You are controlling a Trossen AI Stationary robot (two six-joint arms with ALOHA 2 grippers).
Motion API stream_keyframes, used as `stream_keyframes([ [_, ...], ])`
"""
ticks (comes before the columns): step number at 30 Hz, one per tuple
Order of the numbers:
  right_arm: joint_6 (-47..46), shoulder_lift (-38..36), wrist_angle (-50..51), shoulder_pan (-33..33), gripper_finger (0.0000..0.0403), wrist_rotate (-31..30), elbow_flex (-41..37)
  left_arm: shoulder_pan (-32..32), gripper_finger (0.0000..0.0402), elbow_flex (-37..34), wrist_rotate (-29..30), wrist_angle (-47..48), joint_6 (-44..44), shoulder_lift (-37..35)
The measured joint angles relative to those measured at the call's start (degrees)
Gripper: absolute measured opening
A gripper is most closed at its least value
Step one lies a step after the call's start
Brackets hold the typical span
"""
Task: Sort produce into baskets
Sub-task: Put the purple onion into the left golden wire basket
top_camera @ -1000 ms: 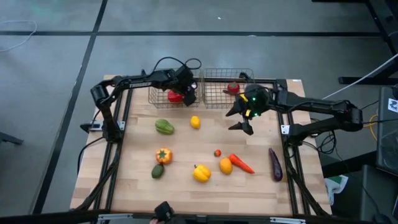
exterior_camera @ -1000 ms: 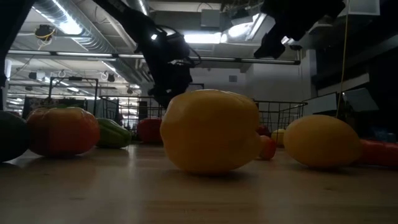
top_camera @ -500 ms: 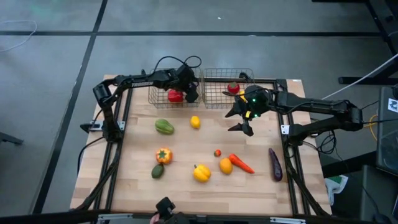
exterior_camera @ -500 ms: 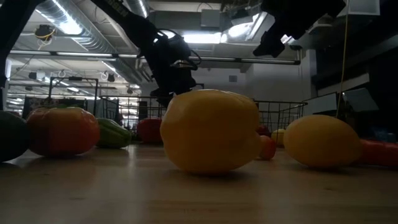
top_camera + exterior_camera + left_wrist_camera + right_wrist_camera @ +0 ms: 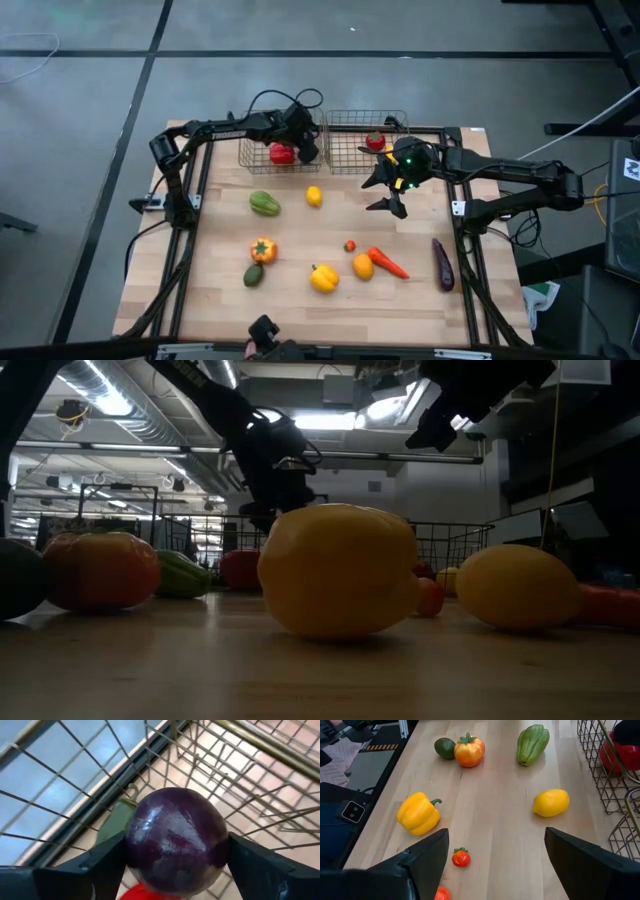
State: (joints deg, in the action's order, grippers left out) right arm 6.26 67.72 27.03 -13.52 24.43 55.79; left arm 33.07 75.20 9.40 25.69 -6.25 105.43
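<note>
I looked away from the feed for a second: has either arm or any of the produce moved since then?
Barely. The left gripper, shut on the purple onion, has edged slightly farther over the left basket and has not let go. The right gripper stays open above the table, nothing in it. The loose pieces, such as the yellow pepper and carrot, lie where they were.

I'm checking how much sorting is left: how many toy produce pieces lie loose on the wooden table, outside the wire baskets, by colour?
Green: 2 (green pepper, dark avocado)
Yellow: 2 (lemon, yellow pepper)
Orange: 3 (orange-red tomato, round orange, carrot)
Red: 1 (small red tomato)
Purple: 1 (long eggplant)
Total: 9
</note>
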Motion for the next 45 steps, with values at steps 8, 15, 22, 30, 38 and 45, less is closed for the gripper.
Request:
stream_keyframes([
  [8,0.01,0.00,0.02,0.00,0.0326,0.00,-0.01,0.10,0.0304,0.00,0.39,0.60,0.36,0.27],
  [15,0.00,0.00,0.02,0.00,0.0326,0.00,-0.01,-0.07,0.0304,0.00,0.32,0.42,1.62,0.28],
  [22,0.01,0.00,0.02,0.00,0.0326,0.00,-0.02,-0.45,0.0304,0.00,0.12,0.35,1.69,0.28],
  [30,0.00,0.00,0.02,0.00,0.0326,0.00,0.00,0.65,0.0304,0.00,-0.20,2.10,3.36,0.28],
  [38,0.01,0.00,0.04,0.00,0.0326,0.00,-0.01,3.19,0.0306,0.01,-10.75,2.03,3.41,0.79],
  [45,0.00,0.00,0.02,0.00,0.0326,0.00,-0.01,4.86,0.0380,0.01,-15.57,2.48,4.99,0.79],
])
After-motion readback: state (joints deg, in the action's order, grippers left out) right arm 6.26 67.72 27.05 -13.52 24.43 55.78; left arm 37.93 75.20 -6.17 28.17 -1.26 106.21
